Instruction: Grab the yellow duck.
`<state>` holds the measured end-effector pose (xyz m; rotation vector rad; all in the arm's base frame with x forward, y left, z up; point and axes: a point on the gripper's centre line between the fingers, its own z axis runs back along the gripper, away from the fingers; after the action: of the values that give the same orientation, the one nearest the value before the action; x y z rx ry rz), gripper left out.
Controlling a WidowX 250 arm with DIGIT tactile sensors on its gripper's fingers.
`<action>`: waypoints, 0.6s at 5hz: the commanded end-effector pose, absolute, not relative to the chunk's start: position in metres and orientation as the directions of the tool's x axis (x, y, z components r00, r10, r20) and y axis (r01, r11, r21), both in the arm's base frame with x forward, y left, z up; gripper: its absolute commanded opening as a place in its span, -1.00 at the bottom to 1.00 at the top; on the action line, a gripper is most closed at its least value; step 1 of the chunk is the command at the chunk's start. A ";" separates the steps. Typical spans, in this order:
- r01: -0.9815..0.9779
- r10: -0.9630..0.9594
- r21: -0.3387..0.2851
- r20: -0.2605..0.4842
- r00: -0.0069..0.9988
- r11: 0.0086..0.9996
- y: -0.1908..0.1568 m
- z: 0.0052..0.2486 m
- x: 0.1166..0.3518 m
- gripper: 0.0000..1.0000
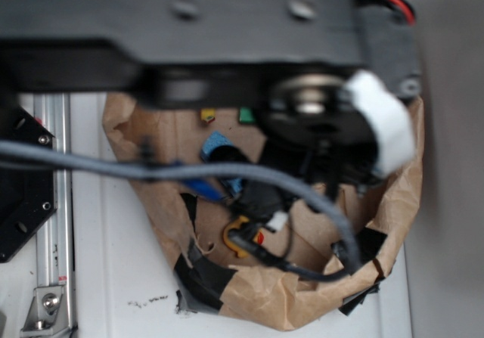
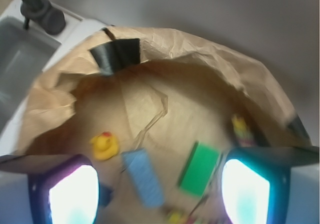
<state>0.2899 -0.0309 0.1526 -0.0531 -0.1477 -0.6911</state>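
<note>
One target: yellow duck (image 2: 104, 146) on paper bag (image 2: 165, 58) floor, just left of blue sponge block (image 2: 144, 178). Gripper (image 2: 160, 191) spread, empty, above. Step: approach. You shift left over duck, descend.

The exterior view looked straight down past the arm (image 1: 189, 28) into the paper bag (image 1: 302, 300). The wrist view peered closely into that same bag (image 2: 210, 58).

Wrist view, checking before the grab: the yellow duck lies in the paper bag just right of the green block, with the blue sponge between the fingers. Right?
Not quite. In the wrist view the yellow duck lies left of the blue sponge, far from the green block; the rest holds.
</note>
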 end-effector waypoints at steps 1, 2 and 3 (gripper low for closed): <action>0.827 -0.812 -0.146 0.160 0.561 0.543 -0.046 0.139 0.288 1.00; 0.880 -0.876 -0.032 0.087 0.475 0.474 -0.051 0.119 0.278 1.00; 0.910 -0.907 0.017 0.092 0.412 0.415 -0.055 0.099 0.271 1.00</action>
<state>0.2782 -0.0428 0.0855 -0.0638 -0.0298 -1.1156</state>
